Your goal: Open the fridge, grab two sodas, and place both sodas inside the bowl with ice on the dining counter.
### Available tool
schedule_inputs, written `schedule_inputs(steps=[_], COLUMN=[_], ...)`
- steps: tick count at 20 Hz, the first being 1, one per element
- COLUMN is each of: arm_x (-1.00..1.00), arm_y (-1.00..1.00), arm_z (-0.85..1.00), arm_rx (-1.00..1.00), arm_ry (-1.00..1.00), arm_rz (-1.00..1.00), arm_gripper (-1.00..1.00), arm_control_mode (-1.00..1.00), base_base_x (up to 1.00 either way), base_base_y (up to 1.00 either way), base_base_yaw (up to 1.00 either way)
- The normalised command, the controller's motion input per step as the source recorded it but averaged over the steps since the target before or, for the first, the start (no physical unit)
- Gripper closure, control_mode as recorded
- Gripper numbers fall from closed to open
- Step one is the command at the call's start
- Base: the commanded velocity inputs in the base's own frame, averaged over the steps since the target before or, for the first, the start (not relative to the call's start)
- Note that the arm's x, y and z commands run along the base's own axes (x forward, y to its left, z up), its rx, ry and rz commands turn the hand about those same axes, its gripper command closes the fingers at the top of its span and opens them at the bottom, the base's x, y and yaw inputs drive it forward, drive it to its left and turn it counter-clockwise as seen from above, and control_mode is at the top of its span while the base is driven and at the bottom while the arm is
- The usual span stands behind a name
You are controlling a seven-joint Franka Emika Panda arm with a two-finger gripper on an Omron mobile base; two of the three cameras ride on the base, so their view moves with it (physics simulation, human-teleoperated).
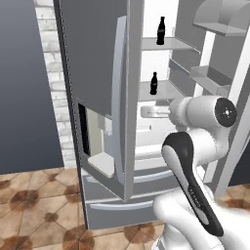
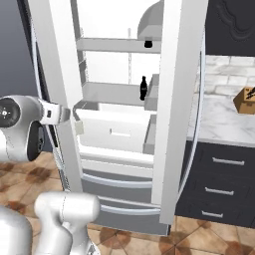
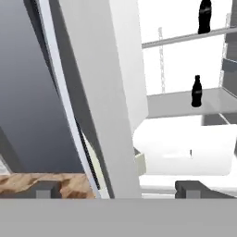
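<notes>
While both sodas stand upright inside the open fridge (image 1: 97, 73), the lower soda (image 3: 197, 91) on its shelf sits ahead of the gripper (image 3: 115, 190) and off to one side, the upper soda (image 3: 205, 16) a shelf above. The fingers (image 3: 46, 190) are spread wide and hold nothing, straddling the edge of the left door (image 3: 106, 92), so the reach likely must clear that door before lining up with a bottle's vertical axis.

- Arm (image 1: 195, 146): glossy white shell, rounded tube-like links, smooth rendered finish.
- Round white joint housing at 3 o'clock in left base view, grey end cap (image 1: 225, 112) with dark ring and small light centre mark.
- Long black inlay strip (image 1: 193, 188) on the link at 5 o'clock, glossy, faint tiny light marks along it (too small to read).
- Right base view: same grey-capped joint (image 2: 9, 113) at 9 o'clock, dark oval panel under it, bulky white segments (image 2: 67, 214) at 7 o'clock.
- Gripper (image 3: 118, 189): two small dark grey blocky finger tips (image 3: 45, 189), squared tops, set wide apart.
</notes>
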Motion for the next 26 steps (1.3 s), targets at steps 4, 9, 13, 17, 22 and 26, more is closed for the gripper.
schedule_inputs(steps=[4,9,13,17,22,26], arm_x=[-0.01,0.28,0.53,0.53,0.43,0.36], arm_y=[-0.67,-0.37,-0.05,-0.09,0.02,0.09], arm_z=[0.22,0.23,0.06,0.0,-0.01,-0.06], arm_rx=[0.29,0.21,0.15,0.18,0.19,0.14], arm_ry=[0.15,0.19,0.2,0.16,0.11,0.06], arm_rz=[-0.07,-0.02,0.0,0.01,0.0,0.0], arm_gripper=[-1.0,-1.0,-1.0,-1.0,-1.0,-1.0], arm_control_mode=[-1.0,-1.0,-1.0,-1.0,-1.0,-1.0], base_base_x=[0.0,0.0,0.0,0.0,0.0,0.0], base_base_y=[0.0,0.0,0.0,0.0,0.0,0.0], base_base_yaw=[0.0,0.0,0.0,0.0,0.0,0.0])
